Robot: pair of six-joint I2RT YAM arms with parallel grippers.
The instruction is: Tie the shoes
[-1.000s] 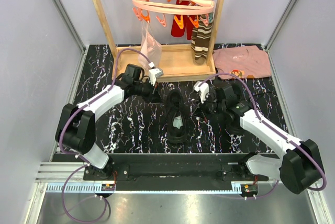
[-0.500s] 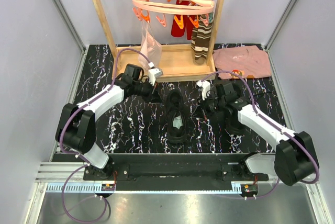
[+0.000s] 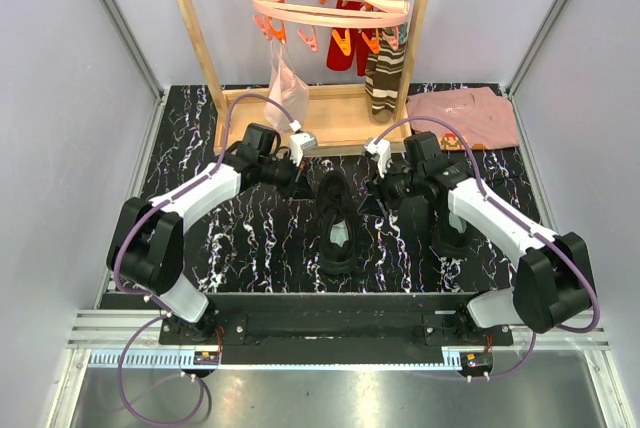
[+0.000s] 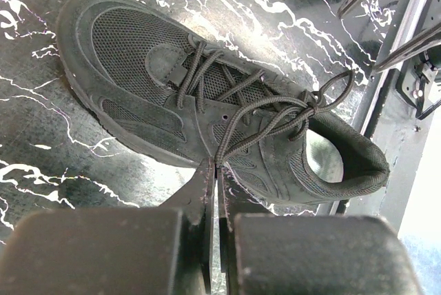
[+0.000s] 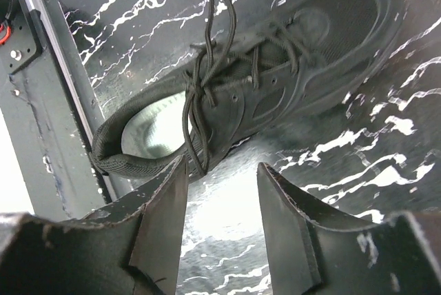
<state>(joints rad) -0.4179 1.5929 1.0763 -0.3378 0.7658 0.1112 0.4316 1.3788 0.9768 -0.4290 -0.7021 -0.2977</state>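
Shoe [image 3: 337, 220] at mid tabletop [image 3: 250, 238], long axis running near to far, heel end toward the arm bases. Left gripper [image 4: 215, 171] pinched closed on a lace [image 4: 262, 129] at its left flank; right gripper [image 5: 222, 178] gaping open at its right flank, lace loops just ahead.

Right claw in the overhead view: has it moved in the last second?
Yes. The right gripper has shifted up the view, toward the wooden rack, and slightly leftward, closer to the shoe.
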